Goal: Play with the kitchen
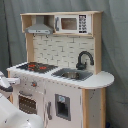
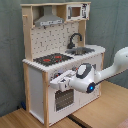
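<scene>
The kitchen (image 1: 60, 85) is a light-wood and white toy unit with a black-red stovetop (image 1: 35, 66), a silver sink (image 1: 73, 75), a black curved faucet (image 1: 84, 59), a grey hood (image 1: 39, 29) and a microwave shelf (image 1: 70, 23). In the second exterior view the same kitchen (image 2: 37, 70) stands at the left. There my gripper (image 2: 56, 83) hangs close in front of the white front panel, just above the oven door (image 2: 63, 99) and below the stovetop (image 2: 52, 58). Whether it touches the panel does not show. In the first exterior view only white and dark parts of my arm (image 1: 6, 86) show at the lower left.
The arm (image 2: 117, 62) reaches in from the second exterior view's right. The kitchen stands on a wooden table top (image 2: 100, 112) with a seam in it. A grey curtain (image 1: 115, 55) hangs behind.
</scene>
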